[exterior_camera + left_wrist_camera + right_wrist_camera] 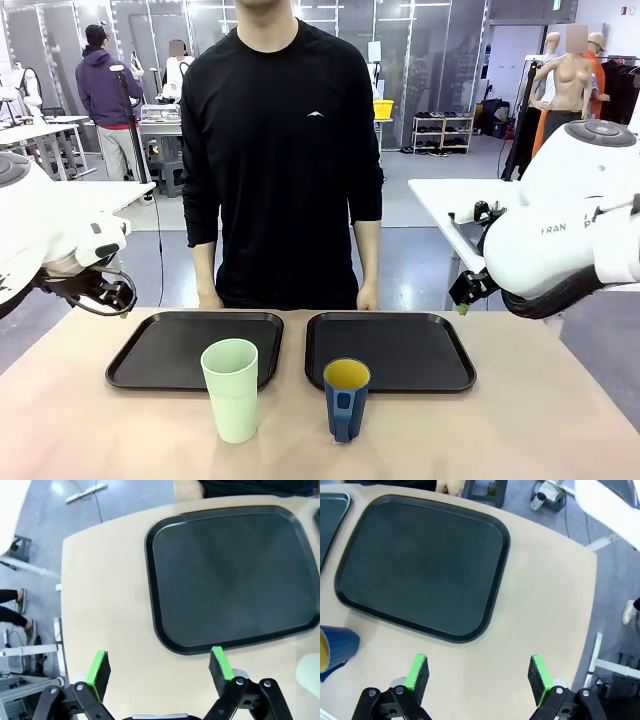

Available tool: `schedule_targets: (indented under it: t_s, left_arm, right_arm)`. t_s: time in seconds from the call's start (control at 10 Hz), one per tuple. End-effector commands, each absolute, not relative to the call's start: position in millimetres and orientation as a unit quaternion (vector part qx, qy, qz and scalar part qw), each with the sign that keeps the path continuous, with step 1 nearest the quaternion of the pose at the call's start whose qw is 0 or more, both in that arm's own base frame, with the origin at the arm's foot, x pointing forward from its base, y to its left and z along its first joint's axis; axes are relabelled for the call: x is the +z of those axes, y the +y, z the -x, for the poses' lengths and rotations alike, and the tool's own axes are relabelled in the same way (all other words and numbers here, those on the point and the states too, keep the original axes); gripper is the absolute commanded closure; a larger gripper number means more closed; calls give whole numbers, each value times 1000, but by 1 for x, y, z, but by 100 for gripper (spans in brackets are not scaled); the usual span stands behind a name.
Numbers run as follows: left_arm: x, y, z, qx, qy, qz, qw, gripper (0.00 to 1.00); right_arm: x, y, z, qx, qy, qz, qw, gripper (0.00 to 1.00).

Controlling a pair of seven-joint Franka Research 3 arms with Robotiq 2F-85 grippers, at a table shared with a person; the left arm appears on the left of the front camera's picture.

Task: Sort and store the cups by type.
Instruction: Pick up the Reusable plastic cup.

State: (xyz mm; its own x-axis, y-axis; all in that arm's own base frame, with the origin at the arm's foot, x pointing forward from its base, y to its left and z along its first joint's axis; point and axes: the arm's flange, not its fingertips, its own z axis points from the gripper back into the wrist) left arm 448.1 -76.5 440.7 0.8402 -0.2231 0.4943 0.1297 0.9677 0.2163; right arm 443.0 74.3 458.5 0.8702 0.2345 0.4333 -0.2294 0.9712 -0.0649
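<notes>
A tall pale mint-green tumbler [231, 389] stands on the table in front of the left black tray [195, 348]. Beside it, a shorter dark blue mug [346, 399] with a yellow inside stands in front of the right black tray [390, 350]. My left gripper [159, 672] hangs open above bare table beside the left tray [235, 575], with the tumbler's edge [310, 669] far to one side. My right gripper [479, 676] hangs open above bare table beside the right tray [422, 565]; the mug [335, 647] lies at the frame's left edge.
A person in a black top stands at the far side with a hand [367, 297] resting on the table edge behind the trays. Both arms are held high at the table's left and right ends. Bare tabletop [500, 430] surrounds the cups.
</notes>
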Motion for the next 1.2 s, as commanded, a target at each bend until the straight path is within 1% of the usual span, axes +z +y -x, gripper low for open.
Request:
schedule_targets:
  t_s: [0.0, 0.3, 0.4, 1.1]
  left_arm:
    - [436, -81, -454, -71, -284, -84, 953, 0]
    - [435, -82, -454, -73, -283, -77, 953, 0]
    - [437, -73, -451, -77, -271, -79, 956, 0]
    - [437, -73, -451, -77, -271, -79, 956, 0]
  right_arm:
    - [457, 72, -451, 121, -225, -10, 967, 0]
    - [453, 74, -448, 113, -218, -2, 969, 0]
    - [453, 74, -448, 113, -218, -2, 969, 0]
    - [453, 74, -448, 113, -218, -2, 969, 0]
